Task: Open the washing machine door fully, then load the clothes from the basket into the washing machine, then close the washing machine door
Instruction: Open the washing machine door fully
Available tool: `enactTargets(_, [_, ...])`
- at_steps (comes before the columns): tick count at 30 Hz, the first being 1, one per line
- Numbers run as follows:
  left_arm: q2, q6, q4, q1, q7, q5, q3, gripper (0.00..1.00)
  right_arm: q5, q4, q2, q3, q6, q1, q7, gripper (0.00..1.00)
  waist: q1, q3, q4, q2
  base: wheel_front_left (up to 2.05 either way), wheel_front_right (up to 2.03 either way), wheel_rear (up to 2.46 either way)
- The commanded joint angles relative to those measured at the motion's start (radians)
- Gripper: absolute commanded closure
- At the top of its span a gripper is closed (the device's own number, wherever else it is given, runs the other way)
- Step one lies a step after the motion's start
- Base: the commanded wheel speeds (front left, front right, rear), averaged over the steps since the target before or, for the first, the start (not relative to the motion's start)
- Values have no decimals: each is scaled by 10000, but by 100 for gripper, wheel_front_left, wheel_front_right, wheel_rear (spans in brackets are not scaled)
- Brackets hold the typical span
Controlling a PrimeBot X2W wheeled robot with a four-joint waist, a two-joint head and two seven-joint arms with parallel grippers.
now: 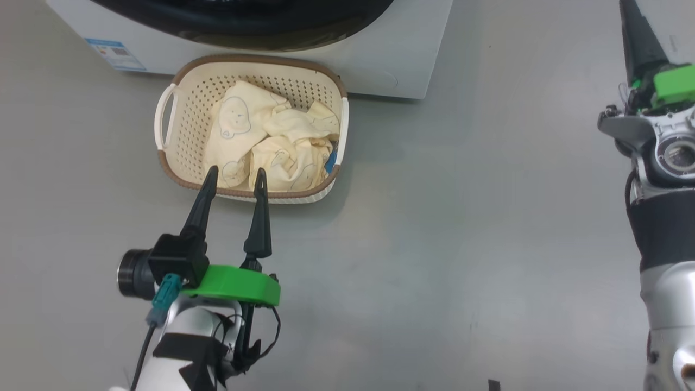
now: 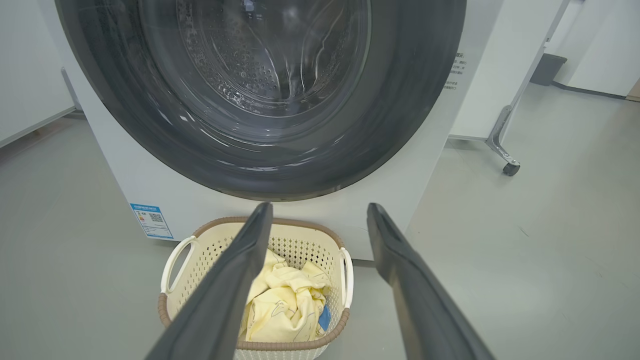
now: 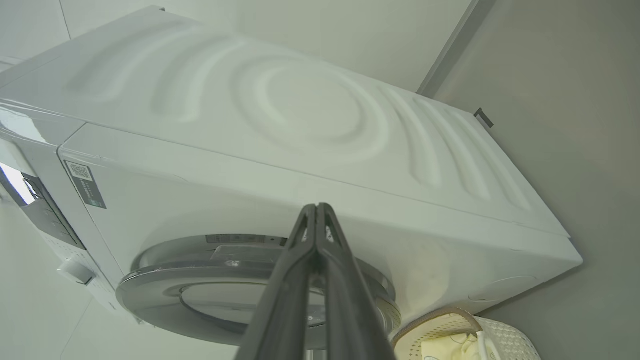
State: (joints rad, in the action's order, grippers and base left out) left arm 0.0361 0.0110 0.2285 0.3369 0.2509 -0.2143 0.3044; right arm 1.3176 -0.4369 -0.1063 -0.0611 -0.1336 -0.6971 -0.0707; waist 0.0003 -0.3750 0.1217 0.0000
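The left pincer (image 1: 236, 171) hangs with its two fingers spread wide and empty, tips over the near rim of the basket (image 1: 187, 103). The basket stands on the floor (image 1: 434, 244) just in front of the washing machine (image 1: 391, 60). The clothes (image 1: 260, 136) lie crumpled inside it, just beyond the fingertips. The washing machine door (image 2: 400, 125) is shut. The right pincer (image 3: 317, 207), closed on nothing, is well off to the right.
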Motion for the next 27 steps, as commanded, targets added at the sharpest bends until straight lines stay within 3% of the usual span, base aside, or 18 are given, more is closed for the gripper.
enactTargets(1, [141, 119, -326, 285, 109, -108, -193, 0, -112, 226, -62, 269, 29, -728, -305, 100, -3, -295, 145, 0, 0, 0, 0])
enactTargets(12, [141, 193, -462, 722, 109, -210, 184, 0, -246, 80, -269, 627, 29, -2573, -1801, 100, -3, -987, 402, 0, 0, 0, 0])
enactTargets(18, [141, 277, -548, 918, 109, -417, 503, 0, 396, 114, -334, 744, 29, -3524, -3334, 100, -3, -1356, 713, 0, 0, 0, 0])
enactTargets(27, [141, 363, -621, 1096, 109, -587, 673, 0, 444, -778, -336, 963, 29, -4841, -4536, 100, -3, -1800, 1036, 0, 0, 0, 0])
